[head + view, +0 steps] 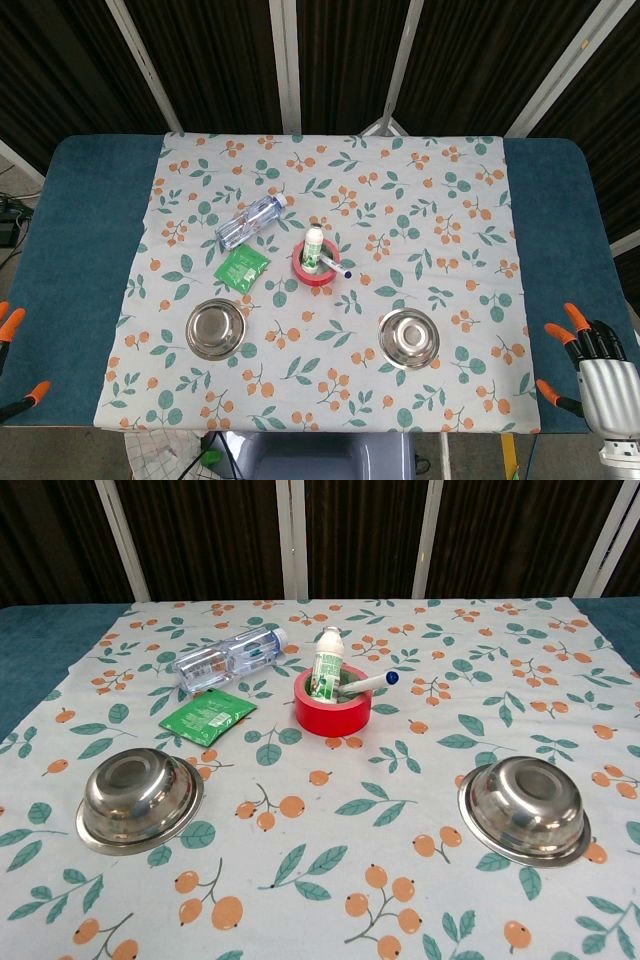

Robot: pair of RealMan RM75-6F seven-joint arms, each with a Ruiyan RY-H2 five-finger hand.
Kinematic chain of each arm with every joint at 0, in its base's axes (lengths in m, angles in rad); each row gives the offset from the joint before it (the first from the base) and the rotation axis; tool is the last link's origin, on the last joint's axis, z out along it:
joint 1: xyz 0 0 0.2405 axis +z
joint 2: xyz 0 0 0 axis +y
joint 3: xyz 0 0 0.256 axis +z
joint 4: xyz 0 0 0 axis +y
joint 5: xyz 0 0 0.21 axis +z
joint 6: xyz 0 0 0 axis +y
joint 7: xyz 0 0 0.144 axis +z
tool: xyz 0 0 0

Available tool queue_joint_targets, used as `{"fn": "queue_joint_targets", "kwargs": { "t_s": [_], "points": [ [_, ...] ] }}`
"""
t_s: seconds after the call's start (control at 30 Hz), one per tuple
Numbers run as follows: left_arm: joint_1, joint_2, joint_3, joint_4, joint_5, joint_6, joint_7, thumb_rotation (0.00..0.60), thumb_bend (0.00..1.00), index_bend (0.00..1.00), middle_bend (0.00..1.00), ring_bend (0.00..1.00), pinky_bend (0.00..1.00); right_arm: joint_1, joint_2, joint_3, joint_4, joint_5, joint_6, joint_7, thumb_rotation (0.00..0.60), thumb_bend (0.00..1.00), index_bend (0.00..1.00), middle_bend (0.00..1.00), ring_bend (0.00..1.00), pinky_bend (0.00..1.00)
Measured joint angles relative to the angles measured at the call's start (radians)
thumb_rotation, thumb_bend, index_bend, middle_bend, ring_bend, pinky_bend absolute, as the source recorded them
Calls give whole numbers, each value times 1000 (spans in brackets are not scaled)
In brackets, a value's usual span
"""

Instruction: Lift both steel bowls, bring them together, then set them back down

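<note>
Down near the front edge of the counter (70,200), two steel bowls sit upside down on the flowery cloth (430,190). They are well apart. The left bowl (218,328) is on the left side and the right bowl (408,338) is on the right side. The right hand (592,362) is off the cloth at the right edge, with its fingers spread and nothing in it. Only orange fingertips of the left hand (14,360) show at the left edge, spread apart with nothing between them. Farther back, a green packet (242,267) lies flat. Beside it is a red tape roll (319,263) with a small white bottle (316,245) and a pen (330,263) inside. A water bottle (249,222) lies on its side behind the packet.
</note>
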Motion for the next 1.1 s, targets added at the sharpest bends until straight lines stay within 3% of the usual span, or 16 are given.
{"fn": "queue_joint_targets", "kwargs": {
  "t_s": [0.37, 0.6, 1.1],
  "points": [
    [1, -9, -6, 8, 17, 16, 10, 600, 1, 62, 0, 0, 128, -4, -14, -2, 5, -12, 12, 5, 600, 132, 280, 114, 159, 112],
    [-10, -18, -11, 22, 10, -4, 10, 600, 0, 62, 0, 0, 128, -9, -15, -4, -8, -4, 14, 23, 600, 132, 281, 113, 157, 5],
    [-28, -22, -6, 25, 10, -42, 10, 600, 0, 62, 0, 0, 85, 4, -15, -17, -48, 17, -46, 27, 600, 132, 234, 85, 115, 0]
  ]
}}
